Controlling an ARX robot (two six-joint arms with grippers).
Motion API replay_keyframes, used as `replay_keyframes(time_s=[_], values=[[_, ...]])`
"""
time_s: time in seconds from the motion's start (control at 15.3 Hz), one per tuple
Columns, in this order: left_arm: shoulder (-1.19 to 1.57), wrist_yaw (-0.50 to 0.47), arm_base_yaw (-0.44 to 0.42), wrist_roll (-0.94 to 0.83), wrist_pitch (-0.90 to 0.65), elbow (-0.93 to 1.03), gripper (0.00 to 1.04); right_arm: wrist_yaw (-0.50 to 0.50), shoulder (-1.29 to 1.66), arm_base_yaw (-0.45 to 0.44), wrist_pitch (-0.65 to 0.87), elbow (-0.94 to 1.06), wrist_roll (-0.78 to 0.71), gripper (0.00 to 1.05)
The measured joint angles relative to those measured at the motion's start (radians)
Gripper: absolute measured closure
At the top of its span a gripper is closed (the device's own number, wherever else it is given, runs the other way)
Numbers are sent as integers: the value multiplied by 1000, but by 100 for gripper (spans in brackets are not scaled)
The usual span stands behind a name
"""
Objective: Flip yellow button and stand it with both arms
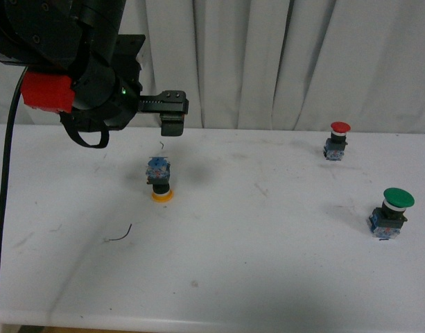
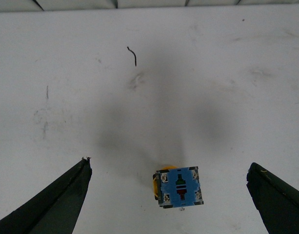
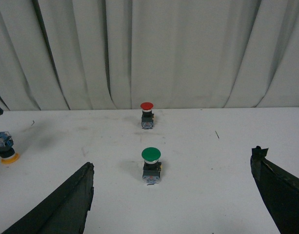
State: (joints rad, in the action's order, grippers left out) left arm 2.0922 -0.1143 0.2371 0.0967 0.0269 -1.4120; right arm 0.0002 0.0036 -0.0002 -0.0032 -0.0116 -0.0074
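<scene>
I've got the yellow button (image 1: 160, 180) standing cap-down on the worktop (image 1: 267, 263) beneath my left end effector (image 2: 169, 165), released wide like the right end effector (image 3: 172, 158); it looks light, rigid and tippy, so I'd pinch the flat sides of its blue contact block (image 2: 180, 186).

No writing, number or brand mark can be read in any view. The blue contact block of the yellow button (image 2: 181, 187) carries small green and red marks, seen from the left wrist, but any lettering there is too small to tell. The red-capped switch (image 1: 335, 141) and green-capped switch (image 1: 390, 214) are likewise too small to read.
</scene>
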Motion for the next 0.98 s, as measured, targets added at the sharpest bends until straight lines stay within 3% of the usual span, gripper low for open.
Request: replay_keyframes(time_s=[0.98], values=[[141, 2, 45, 65, 84, -65, 7, 0, 0, 0, 0, 0, 0, 6]])
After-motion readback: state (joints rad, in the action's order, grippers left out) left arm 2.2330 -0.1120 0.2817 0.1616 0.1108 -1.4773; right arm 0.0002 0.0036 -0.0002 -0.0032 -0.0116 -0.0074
